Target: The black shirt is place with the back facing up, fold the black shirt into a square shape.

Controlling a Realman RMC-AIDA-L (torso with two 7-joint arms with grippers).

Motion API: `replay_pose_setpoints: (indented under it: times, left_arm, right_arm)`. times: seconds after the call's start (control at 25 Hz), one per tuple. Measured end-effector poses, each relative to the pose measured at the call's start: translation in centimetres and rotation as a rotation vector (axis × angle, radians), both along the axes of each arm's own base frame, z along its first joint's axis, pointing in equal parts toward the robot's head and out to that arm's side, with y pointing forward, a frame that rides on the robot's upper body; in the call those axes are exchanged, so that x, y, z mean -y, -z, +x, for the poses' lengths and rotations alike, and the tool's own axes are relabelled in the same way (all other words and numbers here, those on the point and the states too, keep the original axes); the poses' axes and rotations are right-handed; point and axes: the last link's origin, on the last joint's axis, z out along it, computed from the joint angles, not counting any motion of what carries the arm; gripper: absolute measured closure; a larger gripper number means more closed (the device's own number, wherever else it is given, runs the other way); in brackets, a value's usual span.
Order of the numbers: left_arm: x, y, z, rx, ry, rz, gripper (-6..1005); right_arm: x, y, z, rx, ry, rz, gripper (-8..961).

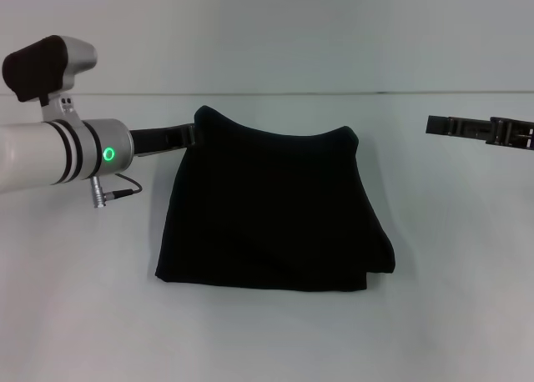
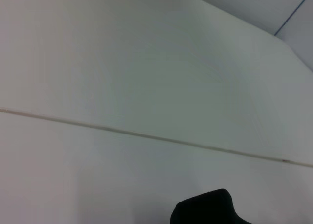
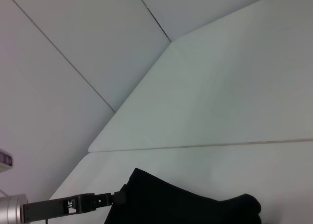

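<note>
Fingers of left gripper (image 1: 193,135) pinch one folded black shirt (image 1: 275,207)'s corner.

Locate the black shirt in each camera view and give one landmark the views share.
Head view: the black shirt lies folded mid-table, left gripper at its far left corner.
Left wrist view: only a raised corner shows.
Right wrist view: its far edge shows.
Shared landmark: the table seam.

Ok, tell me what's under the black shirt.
The black shirt lies folded on the white table, which shows all around it. Whatever the cloth covers is hidden, including any print.
</note>
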Motion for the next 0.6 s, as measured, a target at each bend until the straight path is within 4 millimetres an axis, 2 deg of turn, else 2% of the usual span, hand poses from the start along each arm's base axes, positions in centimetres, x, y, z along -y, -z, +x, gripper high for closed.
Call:
replay_pose_setpoints:
  times: [0.6]
  left_arm:
    - [0.33, -0.27, -0.53, 0.019, -0.017, 0.0, 973]
  right_arm:
    - [0.04, 0.12, -0.03, -0.003, 0.0, -0.001, 157]
